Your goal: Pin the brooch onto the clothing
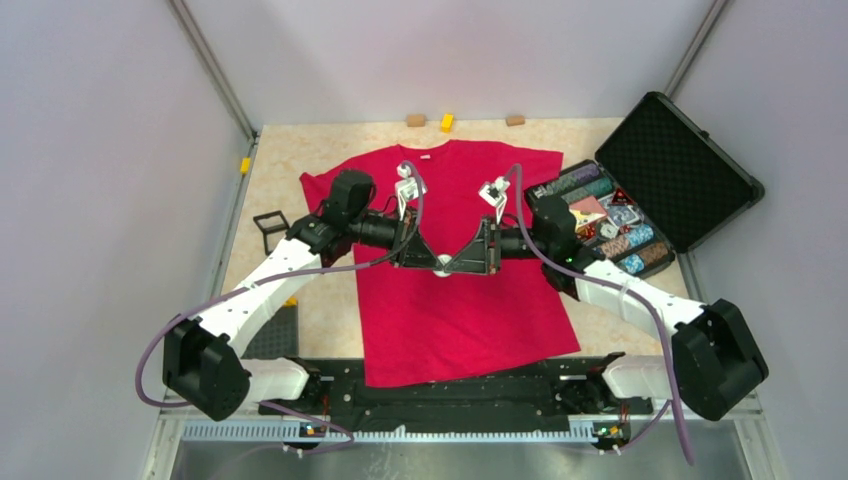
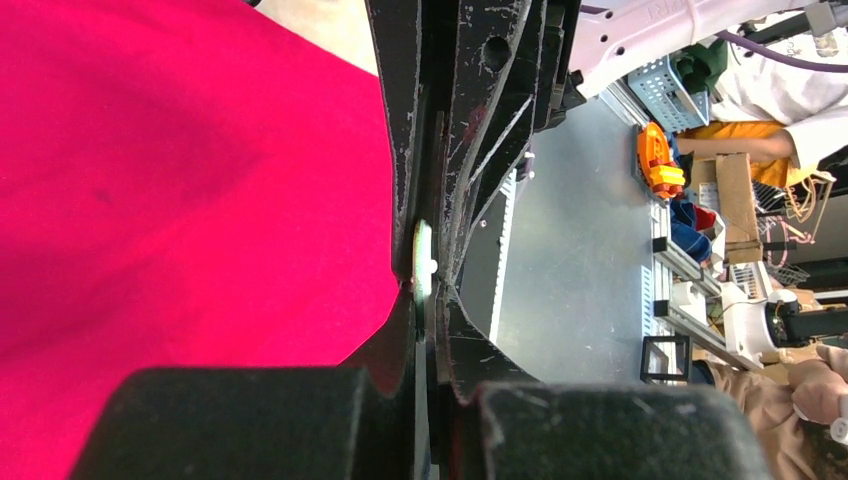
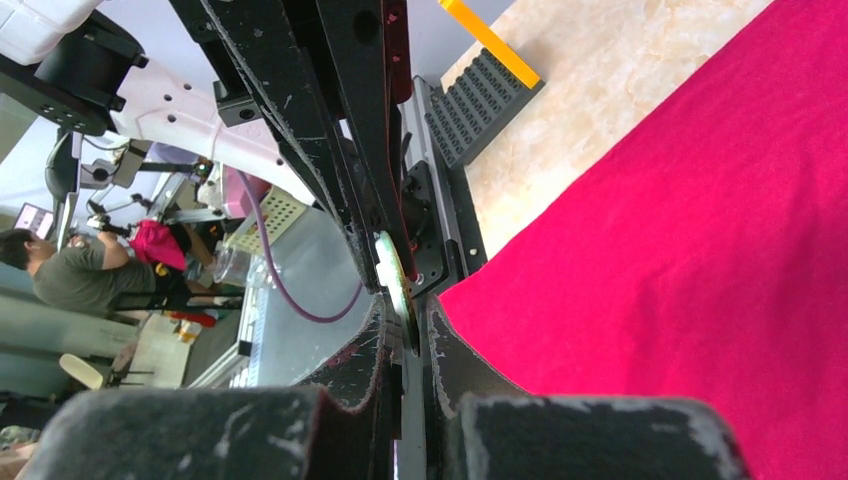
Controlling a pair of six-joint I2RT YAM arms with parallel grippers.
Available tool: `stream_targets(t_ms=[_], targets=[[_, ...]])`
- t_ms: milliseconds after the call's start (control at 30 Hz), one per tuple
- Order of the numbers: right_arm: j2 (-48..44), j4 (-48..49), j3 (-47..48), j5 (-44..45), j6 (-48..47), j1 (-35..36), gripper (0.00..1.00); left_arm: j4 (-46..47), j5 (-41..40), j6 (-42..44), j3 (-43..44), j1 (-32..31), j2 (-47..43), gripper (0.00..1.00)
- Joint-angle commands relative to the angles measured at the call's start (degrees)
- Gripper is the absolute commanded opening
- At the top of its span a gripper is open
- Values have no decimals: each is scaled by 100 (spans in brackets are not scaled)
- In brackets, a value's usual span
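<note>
Since the pin likely needs two grips to work, the left fingers (image 1: 418,257) clamp the brooch (image 1: 441,266) at mid-frame above the clothing (image 1: 460,330), and the right fingers (image 1: 468,257) clamp its other side. The bench (image 1: 335,312) left of the hem offers swing room; at right, the black case (image 1: 670,170) crowds the sleeve.

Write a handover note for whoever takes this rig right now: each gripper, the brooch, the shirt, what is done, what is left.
Left gripper: shut on the brooch, tip to tip with the right one.
Right gripper: shut on the same brooch from the opposite side.
Brooch: held between both grippers over the middle of the shirt, apparently not touching it.
Shirt: spread flat on the table, neck away from the arms.
Done: brooch picked up.
Left: fasten it into the fabric.
</note>
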Motion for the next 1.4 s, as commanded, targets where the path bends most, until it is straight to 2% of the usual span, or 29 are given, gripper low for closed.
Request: stream_targets(t_ms=[0,67,100,300,433,567,667,733,833,900,967,1167,1367], targets=[[272,-361,86,872,-168,52,0,608,884,-86,140,-208,-326,0],[149,-423,114,832,-301,52,1,589,822,-51,134,-200,-369,0],[60,-498,150,828,-381,52,6,592,758,-28,140,-184,-411,0],[-844,-1339,807,958,-969,52,60,728,616,-123,107,170,-585,0],[-1415,-1997,1334,1472,-1508,58,77,1131,623,-401,-40,501,-812,0],[-1695,-1981,1522,1873,-1653,52,80,1233,448,-531,-79,740,-932,0],[-1732,-1979,1595,2287,-1593,52,80,1095,-89,-531,-64,840,-993,0],[-1694,-2205,1661,2841,-1482,54,80,761,-826,-369,-2,855,-1031,0],[-1536,-2926,1729,3908,-1332,52,80,-52,-2348,-39,208,867,-1056,0],[-1430,-3187,1543,4378,-1343,52,80,-234,-3121,-71,241,927,-1161,0],[-1336,-3478,1341,4860,-1202,52,80,-8,-3145,-201,97,1042,-1365,0],[-1053,-3650,791,5125,-784,56,75,567,-2953,-596,-246,1426,-1679,0],[-467,-3732,807,5310,-1124,52,74,1113,-2473,-846,-472,1812,-1548,0]])
